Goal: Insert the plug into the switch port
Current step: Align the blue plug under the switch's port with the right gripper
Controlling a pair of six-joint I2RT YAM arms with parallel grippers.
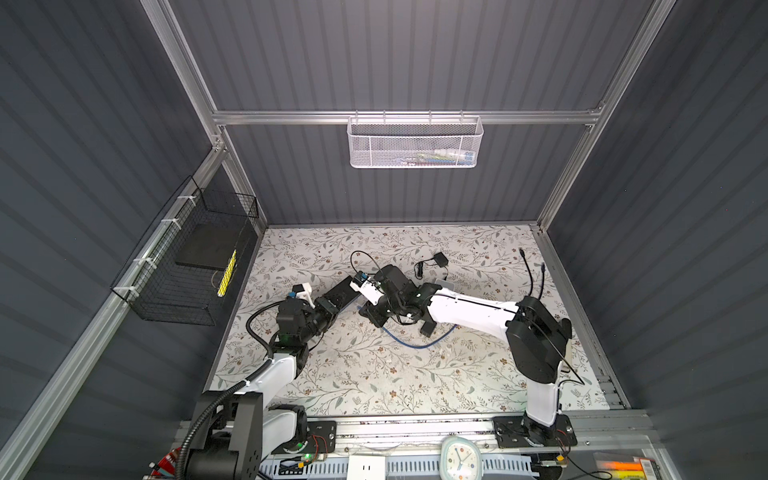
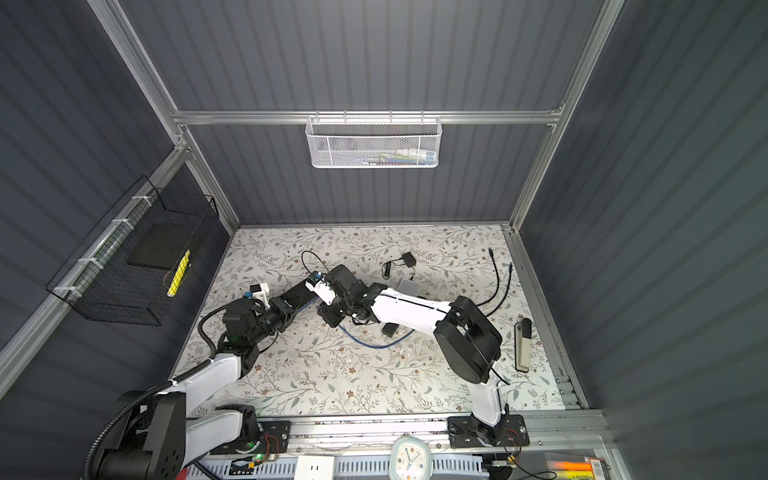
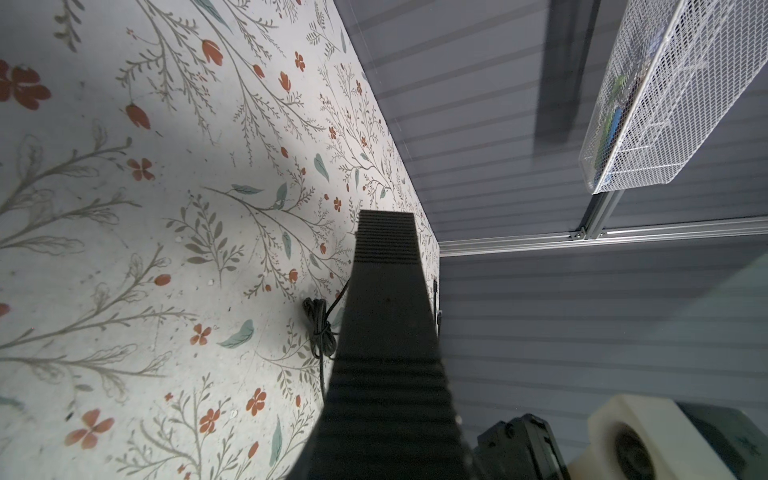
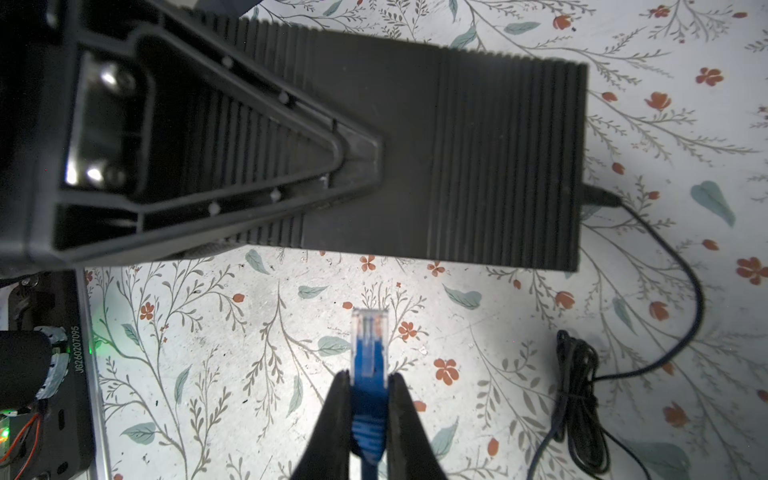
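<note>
Two grippers were busy: the left gripper (image 4: 353, 162) clamped the switch (image 4: 478, 158); the right gripper (image 4: 369, 380) pinched the blue plug (image 4: 369, 336), tip aimed at the switch's side, not touching. It looked like the approach step. The next move needed lining up with a port, unseen, then pushing.

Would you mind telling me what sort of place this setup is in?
Most likely a robot test cell, not a home: a left arm and right arm mounted on a rail, with an aluminium frame around a floral table.
</note>
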